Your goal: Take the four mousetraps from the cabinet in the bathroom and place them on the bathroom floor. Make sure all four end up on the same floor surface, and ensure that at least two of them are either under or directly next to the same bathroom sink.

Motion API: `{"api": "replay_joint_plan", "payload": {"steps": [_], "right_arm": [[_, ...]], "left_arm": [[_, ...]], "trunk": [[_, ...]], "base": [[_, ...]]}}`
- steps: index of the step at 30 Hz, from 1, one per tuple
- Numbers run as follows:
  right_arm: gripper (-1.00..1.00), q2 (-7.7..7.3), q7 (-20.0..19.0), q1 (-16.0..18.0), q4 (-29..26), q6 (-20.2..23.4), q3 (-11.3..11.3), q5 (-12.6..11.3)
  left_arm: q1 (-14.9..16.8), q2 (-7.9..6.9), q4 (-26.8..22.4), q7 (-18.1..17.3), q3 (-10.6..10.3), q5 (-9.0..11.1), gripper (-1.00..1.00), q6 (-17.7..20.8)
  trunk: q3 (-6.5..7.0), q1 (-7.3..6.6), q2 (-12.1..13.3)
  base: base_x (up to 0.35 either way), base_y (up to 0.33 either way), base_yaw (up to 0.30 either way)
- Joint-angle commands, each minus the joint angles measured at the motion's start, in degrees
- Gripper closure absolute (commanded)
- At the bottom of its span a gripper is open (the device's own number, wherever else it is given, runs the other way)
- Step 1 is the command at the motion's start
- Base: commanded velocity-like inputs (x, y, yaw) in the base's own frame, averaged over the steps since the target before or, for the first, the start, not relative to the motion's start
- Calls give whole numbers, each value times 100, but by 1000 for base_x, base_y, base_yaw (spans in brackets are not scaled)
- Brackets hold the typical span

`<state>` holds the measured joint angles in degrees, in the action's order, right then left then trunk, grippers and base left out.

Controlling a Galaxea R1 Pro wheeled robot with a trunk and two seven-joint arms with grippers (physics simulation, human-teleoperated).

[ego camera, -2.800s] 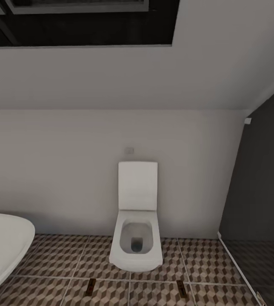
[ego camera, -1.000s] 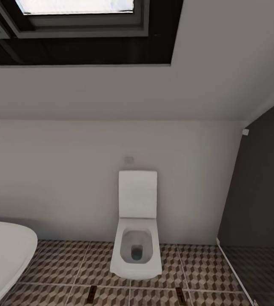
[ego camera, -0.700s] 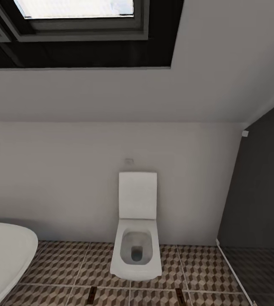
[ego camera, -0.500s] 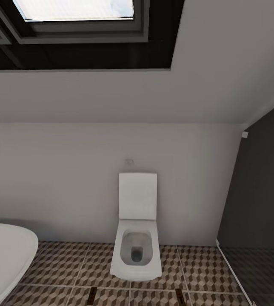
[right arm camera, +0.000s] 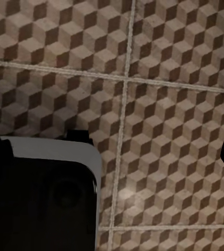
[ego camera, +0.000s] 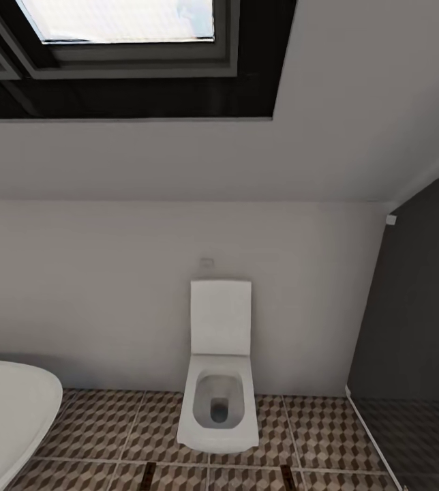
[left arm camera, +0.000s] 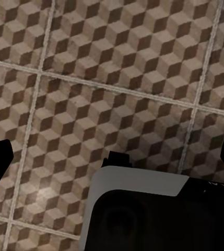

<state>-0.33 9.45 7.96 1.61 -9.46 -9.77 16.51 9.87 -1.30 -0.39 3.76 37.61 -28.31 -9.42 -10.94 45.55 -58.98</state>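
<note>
1. The bathroom floor [ego camera: 110,429] is tiled in a brown, beige and cream cube pattern with pale grout.
2. The toilet [ego camera: 218,382] and the bathtub [ego camera: 5,416] are white.
3. The wall [ego camera: 97,286] is off-white.
4. The skylight frame [ego camera: 144,82] is black, and the partition [ego camera: 417,300] dark grey.

Head view: faces a pale wall from mid-room, tilted somewhat downward, taking in the white square wall-hung toilet [ego camera: 218,402] and dark-framed skylight [ego camera: 120,31]. Left and right wrist views: each looks steeply down, close to the brown-and-cream cube-patterned tiled bathroom floor [left arm camera: 117,78], which all three views share.
</note>
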Motion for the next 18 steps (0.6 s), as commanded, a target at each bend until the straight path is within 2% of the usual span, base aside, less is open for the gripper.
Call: {"api": "replay_joint_plan", "payload": {"steps": [1, 7, 18], "right_arm": [[-100, 4, 22, 5, 19, -34, -49, 58], [-100, 12, 22, -2, 22, -42, -50, 56], [-100, -27, 22, -5, 20, -45, -49, 54]], "left_arm": [[6, -2, 12, 29, 36, -61, -100, -25], [6, -2, 12, 29, 36, -61, -100, -37], [6, -4, 10, 33, 38, -46, -100, -44]], "trunk": [[11, -22, 36], [119, -154, 277], [119, -154, 277]], "base": [[0, 0, 0], [0, 0, 0], [0, 0, 0]]}}
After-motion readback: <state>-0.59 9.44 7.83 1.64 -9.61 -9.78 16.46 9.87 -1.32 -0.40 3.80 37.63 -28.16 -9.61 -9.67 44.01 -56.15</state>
